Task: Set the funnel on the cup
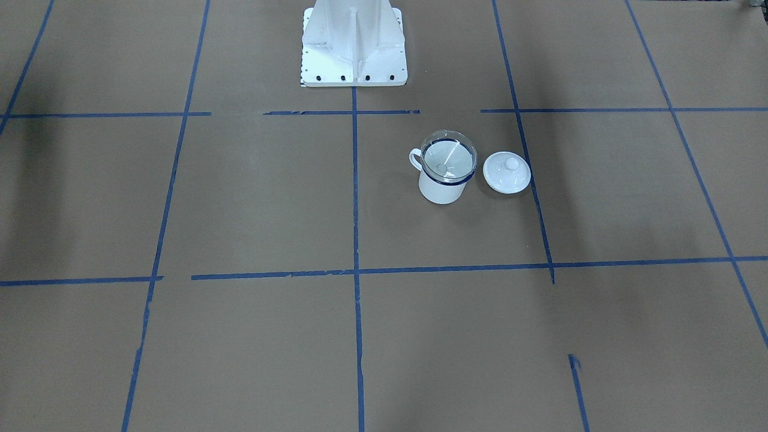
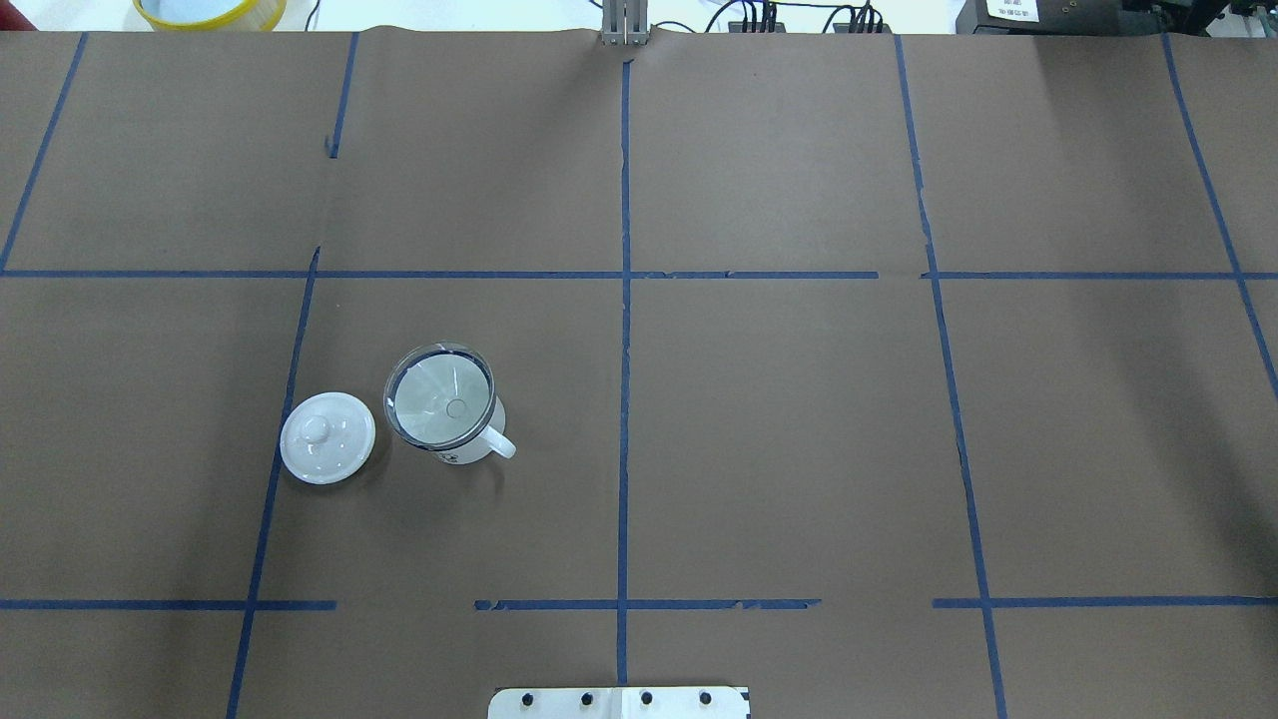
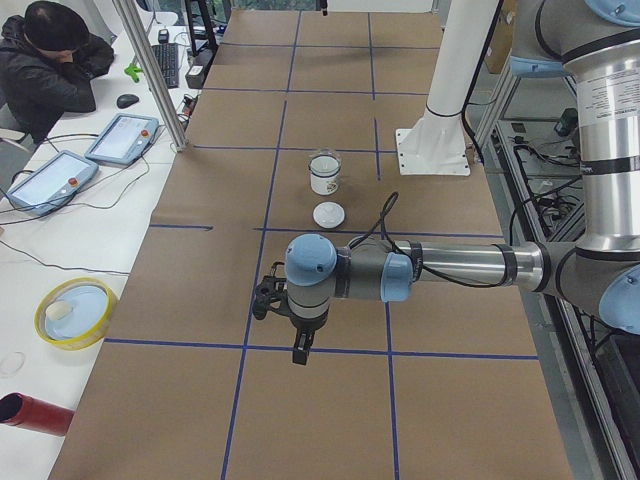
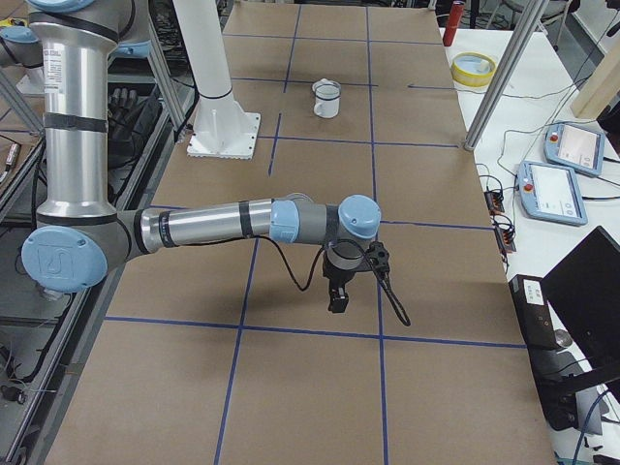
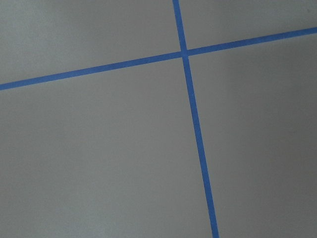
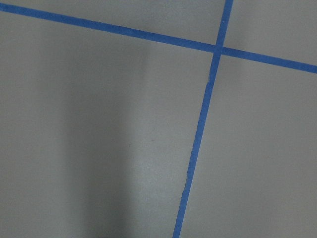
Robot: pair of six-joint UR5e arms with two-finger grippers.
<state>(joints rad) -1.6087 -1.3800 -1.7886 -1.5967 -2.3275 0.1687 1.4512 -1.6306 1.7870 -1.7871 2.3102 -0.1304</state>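
The white enamel cup [image 1: 443, 187] with a dark blue rim stands upright on the brown table, on the robot's left half. The clear funnel [image 1: 449, 157] sits in its mouth, rim standing above the cup's rim. Both also show in the overhead view, the cup [image 2: 471, 449] and the funnel [image 2: 440, 396]. My left gripper [image 3: 300, 350] shows only in the exterior left view, far from the cup [image 3: 324, 181], hanging well above the table. My right gripper [image 4: 337, 302] shows in the exterior right view and at the top edge of the exterior left view, far from the cup [image 4: 327, 104]. I cannot tell whether either is open or shut.
A round white knobbed lid [image 1: 507, 173] lies beside the cup, on the side away from its handle. The white robot base [image 1: 354, 54] stands at the table's edge. A yellow bowl [image 3: 75, 312], a red cylinder [image 3: 35, 415] and tablets [image 3: 122, 137] lie on the side bench.
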